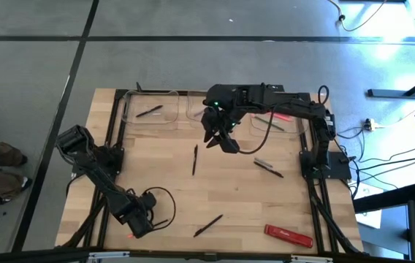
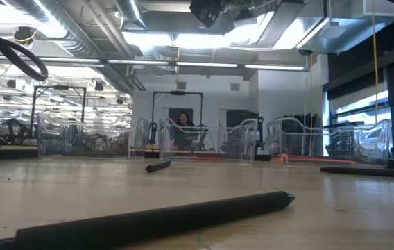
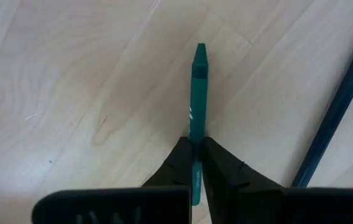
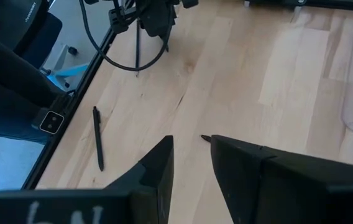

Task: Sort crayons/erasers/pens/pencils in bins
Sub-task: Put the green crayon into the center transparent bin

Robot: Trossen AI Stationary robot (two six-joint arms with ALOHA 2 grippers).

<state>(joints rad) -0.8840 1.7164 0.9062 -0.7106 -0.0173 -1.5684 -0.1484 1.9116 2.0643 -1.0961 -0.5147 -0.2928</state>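
Left wrist view, left pincer (image 3: 196,163) clenched on teal crayon (image 3: 197,93), pointed tip, lying on wood table (image 3: 71,93)

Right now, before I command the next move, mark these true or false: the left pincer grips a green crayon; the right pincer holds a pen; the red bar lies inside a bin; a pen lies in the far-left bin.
1. The left pincer grips a green crayon: true.
2. The right pincer holds a pen: false; it stands open and empty above the table.
3. The red bar lies inside a bin: false; it lies on the table near the front edge.
4. A pen lies in the far-left bin: true.
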